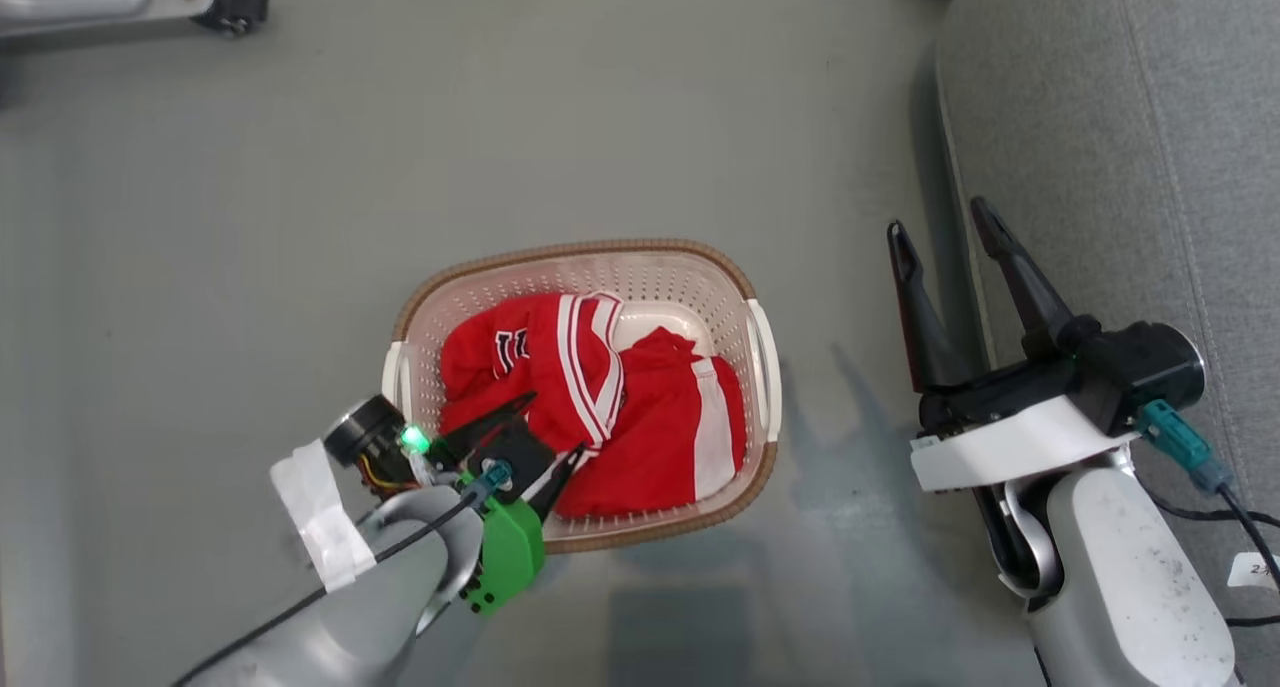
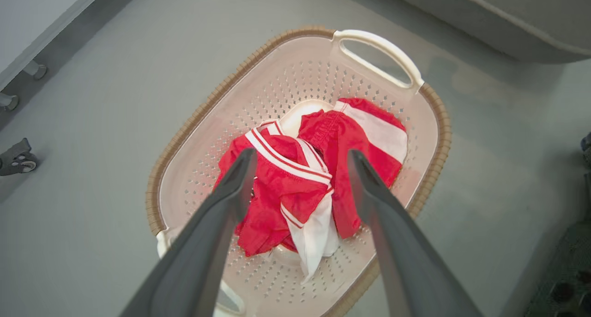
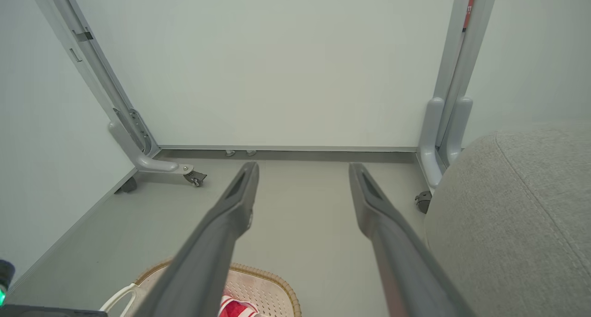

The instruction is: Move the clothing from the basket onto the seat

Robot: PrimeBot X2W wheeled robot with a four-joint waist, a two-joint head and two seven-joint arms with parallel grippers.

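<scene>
Over clothing [image 1: 660, 417] in the basket [image 1: 580, 249], left hand [image 1: 555, 424] hangs spread, apparently clear; right hand [image 1: 938, 217] spread.

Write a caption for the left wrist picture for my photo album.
Open left gripper poised over red clothing heaped in the cream basket on a grey floor.

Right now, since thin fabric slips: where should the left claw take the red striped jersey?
Pinch the fold at the striped band of the red soft jersey, likely the pile's top. Come from above: the cream perforated plastic basket walls off the sides; the open left claw hangs overhead.
</scene>
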